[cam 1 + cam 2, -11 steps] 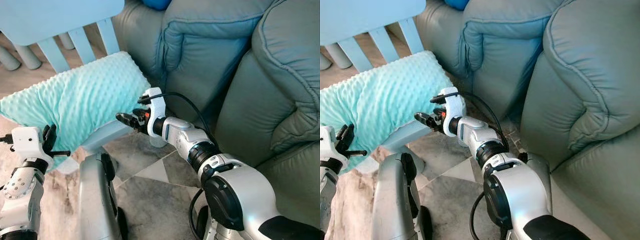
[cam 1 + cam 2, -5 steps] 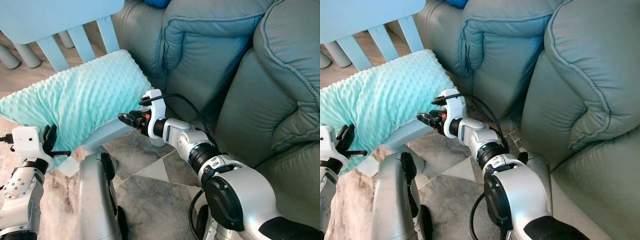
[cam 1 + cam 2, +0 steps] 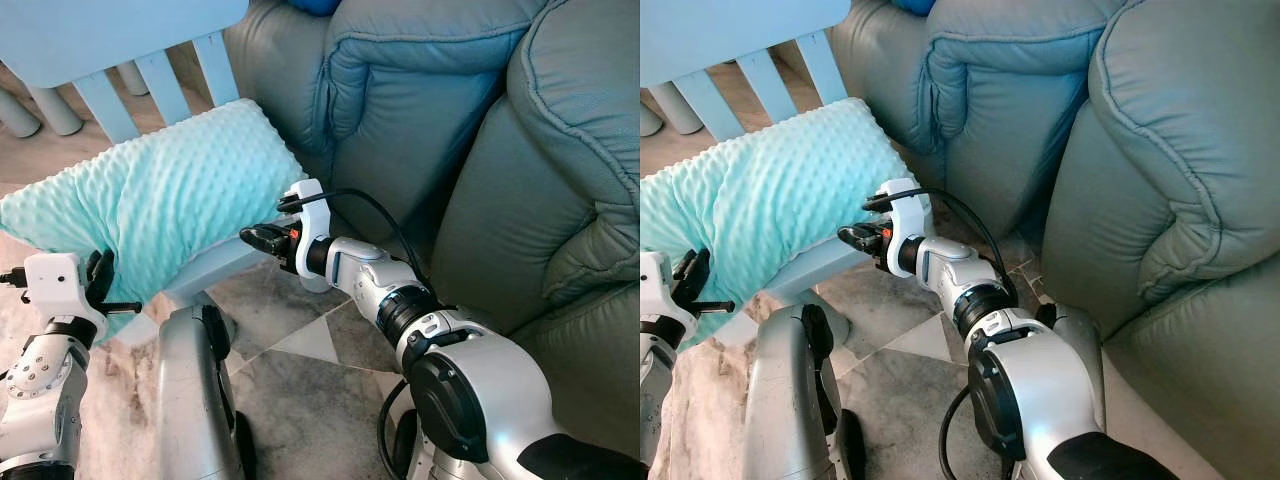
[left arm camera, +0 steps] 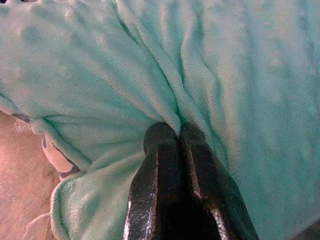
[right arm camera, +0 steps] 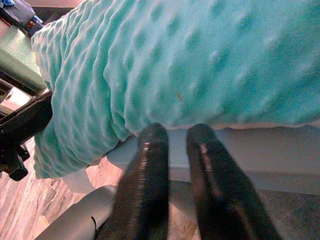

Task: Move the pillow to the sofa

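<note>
The left gripper (image 4: 179,131) has its two black fingers pressed together, pinching a fold of the mint-green dotted pillow (image 3: 150,205) near its lower edge; the fabric puckers into creases at the fingertips. The right gripper (image 5: 176,134) reaches in from the sofa side with its fingers a narrow gap apart, tips just beneath the pillow's lower rim where it meets a pale blue seat edge (image 5: 270,150). Whether those tips actually touch the fabric is hard to tell from the head cameras, where the right gripper (image 3: 255,237) appears as a dark point against the cushion's near corner.

The pillow rests on a low pale blue piece of furniture, apparently a child's chair (image 3: 150,75) with a slatted back, its long body slanting from the robot's left up toward the sofa. The grey-green sofa (image 3: 480,130), thickly padded, stands on the right, just beside the pillow's upper corner but apart from it. Below lie marbled floor tiles (image 3: 300,350), pinkish-beige at the left. A black cable (image 3: 385,215) loops off the right wrist.
</note>
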Robot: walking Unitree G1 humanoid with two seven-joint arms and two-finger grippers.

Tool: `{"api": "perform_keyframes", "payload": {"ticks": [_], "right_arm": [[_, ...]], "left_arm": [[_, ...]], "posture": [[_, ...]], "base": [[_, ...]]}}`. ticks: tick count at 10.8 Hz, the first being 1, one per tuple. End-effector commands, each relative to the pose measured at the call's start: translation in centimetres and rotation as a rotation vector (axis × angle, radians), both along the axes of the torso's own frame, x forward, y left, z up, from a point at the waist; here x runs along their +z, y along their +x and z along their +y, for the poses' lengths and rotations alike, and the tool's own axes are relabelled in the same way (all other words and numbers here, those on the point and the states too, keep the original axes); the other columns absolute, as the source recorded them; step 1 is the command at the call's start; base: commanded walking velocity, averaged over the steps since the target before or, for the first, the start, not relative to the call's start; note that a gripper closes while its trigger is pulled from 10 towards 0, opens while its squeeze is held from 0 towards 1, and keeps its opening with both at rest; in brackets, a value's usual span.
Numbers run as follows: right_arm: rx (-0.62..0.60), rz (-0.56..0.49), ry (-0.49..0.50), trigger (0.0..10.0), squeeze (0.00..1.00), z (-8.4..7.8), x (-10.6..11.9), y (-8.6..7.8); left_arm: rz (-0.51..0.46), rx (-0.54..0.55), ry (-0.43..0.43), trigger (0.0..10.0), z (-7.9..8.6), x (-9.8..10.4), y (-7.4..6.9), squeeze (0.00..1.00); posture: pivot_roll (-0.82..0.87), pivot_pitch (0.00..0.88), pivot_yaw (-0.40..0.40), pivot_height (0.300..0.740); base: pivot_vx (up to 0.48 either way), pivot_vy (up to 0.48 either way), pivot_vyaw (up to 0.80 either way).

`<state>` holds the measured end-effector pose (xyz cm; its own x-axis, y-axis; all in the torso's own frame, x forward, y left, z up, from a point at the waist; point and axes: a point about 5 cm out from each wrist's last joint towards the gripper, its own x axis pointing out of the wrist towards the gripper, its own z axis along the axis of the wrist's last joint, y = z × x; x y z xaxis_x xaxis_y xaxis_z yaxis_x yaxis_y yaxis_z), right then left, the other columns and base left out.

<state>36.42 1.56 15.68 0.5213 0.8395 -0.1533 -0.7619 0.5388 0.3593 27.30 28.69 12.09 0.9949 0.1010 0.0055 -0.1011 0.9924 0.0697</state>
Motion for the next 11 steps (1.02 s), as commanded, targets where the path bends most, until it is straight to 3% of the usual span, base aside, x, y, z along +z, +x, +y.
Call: {"api": "perform_keyframes", "payload": {"ticks": [1,6,9,10,11], "right_arm": [[0.096,0.055,0.047,0.0,0.0,3.5,-1.3,-2.4],[0.078,0.03,0.053,0.0,0.0,3.1,-1.7,-2.3],[-0.015,-0.148,0.09,0.0,0.0,1.0,0.7,-0.5],[-0.094,-0.287,0.098,0.0,0.0,-0.8,2.3,0.7],[-0.168,-0.377,0.187,0.0,0.0,-2.7,4.5,1.5]], "left_arm": [[0.031,-0.021,-0.008,0.0,-0.2,-0.6,-0.3,0.0],[0.03,-0.029,-0.011,0.0,-0.4,-0.6,0.0,0.0],[-0.036,-0.028,-0.05,0.0,-1.8,0.2,1.2,0.0],[-0.114,-0.028,-0.064,0.0,-3.0,1.6,2.2,0.0],[-0.192,-0.035,-0.065,0.0,-4.1,3.1,3.2,0.0]], "posture": [[0.21,0.273,0.043,0.359],[0.2,0.265,0.041,0.359],[0.13,0.242,0.004,0.359],[0.09,0.224,-0.01,0.359],[0.06,0.203,-0.015,0.359]], "base": [[0.0,0.0,0.0],[0.0,0.0,0.0],[0.0,0.0,0.0],[0.0,0.0,0.0],[0.0,0.0,0.0]]}}
